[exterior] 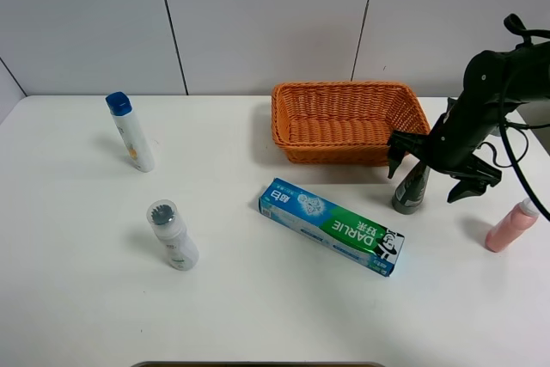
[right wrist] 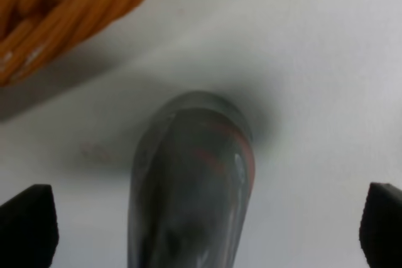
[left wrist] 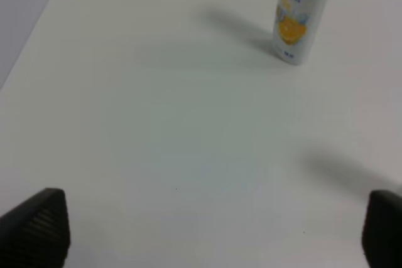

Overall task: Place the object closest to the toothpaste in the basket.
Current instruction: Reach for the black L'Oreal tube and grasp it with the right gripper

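The toothpaste box (exterior: 332, 226) lies flat on the white bench (exterior: 86, 298). Nearest to it is the grey tube (exterior: 412, 188), which stands upright just beyond the box's right end, between the box and the front right corner of the orange basket (exterior: 347, 153). The tube is on the bench, outside the basket.

The right claw (exterior: 427, 180) is down over the tube with its jaws spread wide. In the right wrist view the tube (right wrist: 191, 180) stands between the two fingers with bare bench on either side, so the right claw (right wrist: 204, 227) grips nothing.

The left claw (left wrist: 210, 230) is also wide open and empty, above bare bench. A white bottle with a blue cap (exterior: 131, 132) stands far left of the toothpaste box, and a pink bottle (exterior: 510, 226) stands well to its right.
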You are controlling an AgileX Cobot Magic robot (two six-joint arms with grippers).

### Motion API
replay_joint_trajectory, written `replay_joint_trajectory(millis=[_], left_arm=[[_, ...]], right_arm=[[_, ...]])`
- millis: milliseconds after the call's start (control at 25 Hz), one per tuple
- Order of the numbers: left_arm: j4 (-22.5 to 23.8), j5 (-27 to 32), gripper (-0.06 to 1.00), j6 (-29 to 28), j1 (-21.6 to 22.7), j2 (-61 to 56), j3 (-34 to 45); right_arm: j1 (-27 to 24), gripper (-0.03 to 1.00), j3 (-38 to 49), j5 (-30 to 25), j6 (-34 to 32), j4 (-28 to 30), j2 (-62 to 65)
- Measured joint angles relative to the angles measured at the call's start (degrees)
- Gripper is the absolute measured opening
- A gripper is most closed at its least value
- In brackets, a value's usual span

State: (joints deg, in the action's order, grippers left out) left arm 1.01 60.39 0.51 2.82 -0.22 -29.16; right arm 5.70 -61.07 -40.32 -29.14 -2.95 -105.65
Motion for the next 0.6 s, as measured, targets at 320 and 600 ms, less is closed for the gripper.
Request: replay_joint_trajectory(millis=[320,600], left_arm=[[0.0,0.0,0.94,0.0,0.0,0.0,0.0],[0.0,0.0,0.94,0.0,0.0,0.0,0.0]], right_arm=[[0.0,0.99,0.0,0.22,0.0,0.13,-0.72],[0.0,0.82,0.0,0.27,0.0,0.17,-0.72]])
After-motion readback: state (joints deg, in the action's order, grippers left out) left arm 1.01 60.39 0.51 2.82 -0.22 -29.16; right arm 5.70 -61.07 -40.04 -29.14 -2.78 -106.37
